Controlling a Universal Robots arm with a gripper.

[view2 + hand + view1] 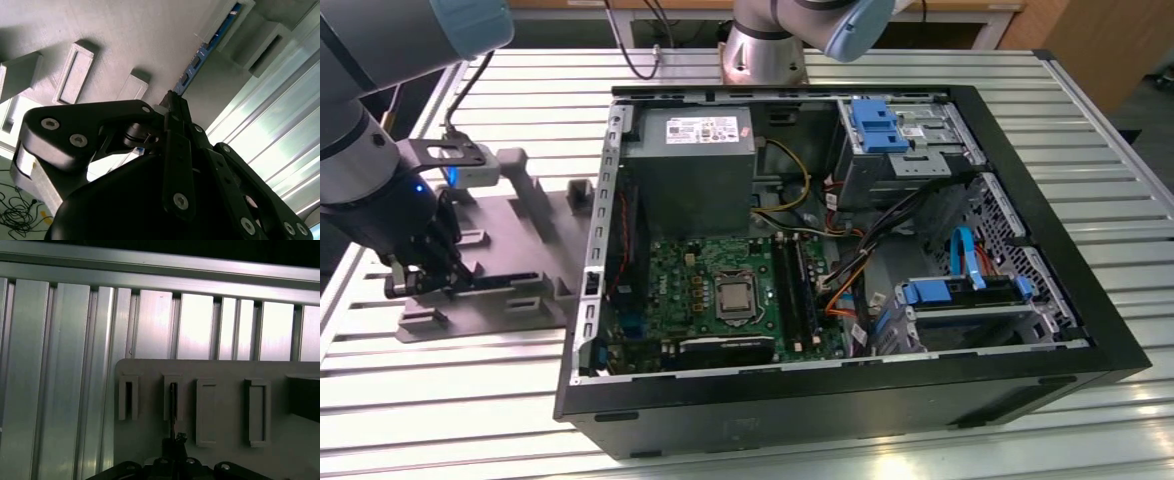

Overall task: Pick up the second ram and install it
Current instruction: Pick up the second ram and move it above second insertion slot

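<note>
The black fingers [170, 98] are drawn narrowly together, pinched on the near end of the second ram [200, 52], a thin, flat, dark greenish-grey stick. In the second wrist view it runs away from the fingertips edge-on, with a bluish sheen and small dark chips along its side. Its far end sits between the upright posts of the grey plastic holder block [125, 40].

In the first wrist view the second ram [172, 400] shows as a dark sliver standing on edge in one of the holder block's [225, 370] narrow slots, directly ahead of the gripper [172, 447].

From where the exterior view looks, the second ram [500, 280] lies about level on the holder block [520, 230]. The block sits on the ribbed aluminium counter [454, 400], just beside the open black computer case [1067, 340], on the exterior view's left. The grey arm [360, 170] comes in from that side and bends downward, with the gripper [443, 282] pointing down onto the block. The green circuit board [707, 270] lies inside the case, apart from the gripper.
</note>
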